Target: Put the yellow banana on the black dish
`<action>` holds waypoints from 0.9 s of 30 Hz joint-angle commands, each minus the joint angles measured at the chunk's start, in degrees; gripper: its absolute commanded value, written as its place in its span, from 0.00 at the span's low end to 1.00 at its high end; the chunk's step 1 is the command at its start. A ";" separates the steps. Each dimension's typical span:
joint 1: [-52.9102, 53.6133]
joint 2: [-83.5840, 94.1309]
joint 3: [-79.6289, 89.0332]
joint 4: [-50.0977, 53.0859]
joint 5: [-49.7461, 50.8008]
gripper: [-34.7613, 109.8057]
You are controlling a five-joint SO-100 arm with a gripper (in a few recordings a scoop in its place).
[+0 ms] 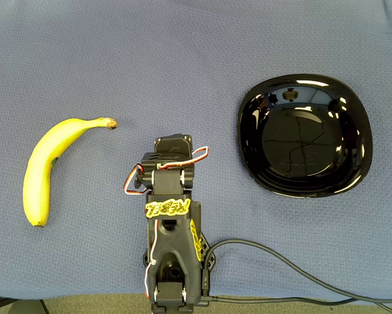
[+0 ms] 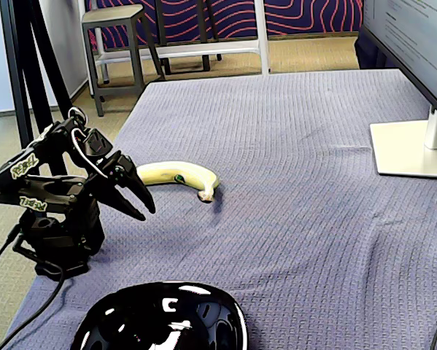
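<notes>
Overhead view shows the curved bright yellow banana [image 1: 42,167] lying flat on the blue-grey woven tablecloth [image 1: 182,65], well to the left of my folded black arm [image 1: 173,222], with its brown stem tip pointing right. The glossy black rounded-square dish [image 1: 305,134] sits well apart on the other side of me, bare and full of bright reflections. My gripper [image 2: 136,200] holds nothing; in the fixed view its two black fingers point down toward the cloth, near the fruit but not touching, and appear slightly parted.

I judge the banana light, firm enough to lift, yet soft under the skin, so a hard squeeze would bruise it. Its smooth peel may slip. I would take it across the thick middle, fingers straddling the narrow width, to keep it balanced.

A small green sticker [image 2: 179,177] shows on its side in the fixed view. The skin looks clean and evenly yellow.
</notes>
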 commanded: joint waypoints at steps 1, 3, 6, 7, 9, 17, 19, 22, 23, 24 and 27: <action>-0.18 -5.19 -4.66 -0.53 -0.09 0.24; -0.35 -5.19 -4.66 -0.53 -0.09 0.24; -0.53 -5.19 -4.66 -0.53 0.00 0.24; -0.62 -5.19 -4.57 -0.53 0.09 0.24; -0.53 -5.19 -4.39 -0.70 0.09 0.24; -0.70 -5.98 -5.19 -0.70 0.26 0.25; -1.05 -7.82 -6.33 -0.62 0.44 0.27; -2.20 -12.04 -9.23 -0.62 1.76 0.29; -2.90 -13.97 -10.46 -0.70 2.20 0.29; -3.69 -16.17 -12.04 -0.70 2.72 0.30; -7.03 -21.09 -15.91 -0.97 2.99 0.29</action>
